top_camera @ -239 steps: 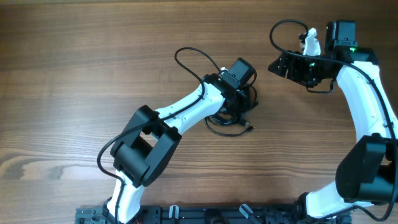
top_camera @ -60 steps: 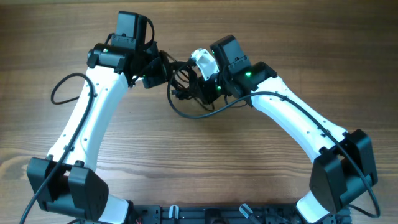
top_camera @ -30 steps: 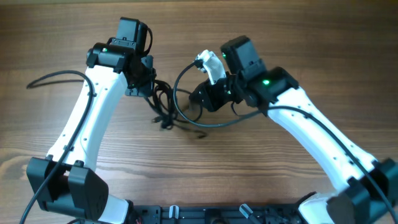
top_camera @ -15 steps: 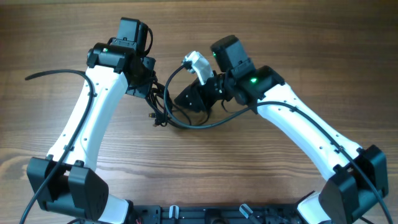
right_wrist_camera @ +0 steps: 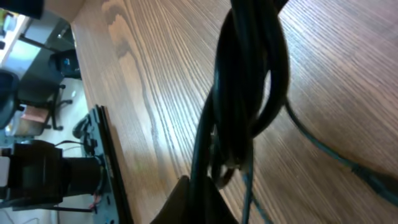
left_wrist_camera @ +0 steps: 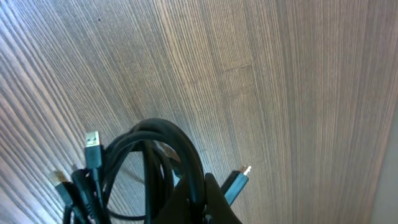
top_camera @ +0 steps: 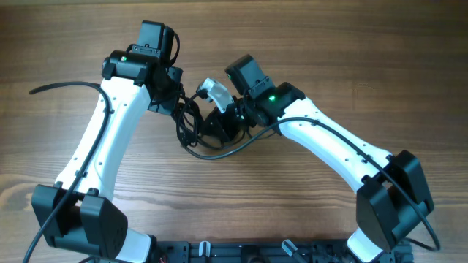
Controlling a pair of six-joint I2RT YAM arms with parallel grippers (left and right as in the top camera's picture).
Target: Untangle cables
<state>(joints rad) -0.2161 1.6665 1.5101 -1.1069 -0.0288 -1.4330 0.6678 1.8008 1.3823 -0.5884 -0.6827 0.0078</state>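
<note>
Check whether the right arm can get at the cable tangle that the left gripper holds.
Likely yes. The right gripper sits at the cables with its jaws shut on strands, close beside the left gripper, which also grips them. Nothing stands between the two.

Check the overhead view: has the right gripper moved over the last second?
Yes. The right gripper slid left, from midway between the base rail's two clips to nearly above the left one, closing in on the cables at the left gripper.
</note>
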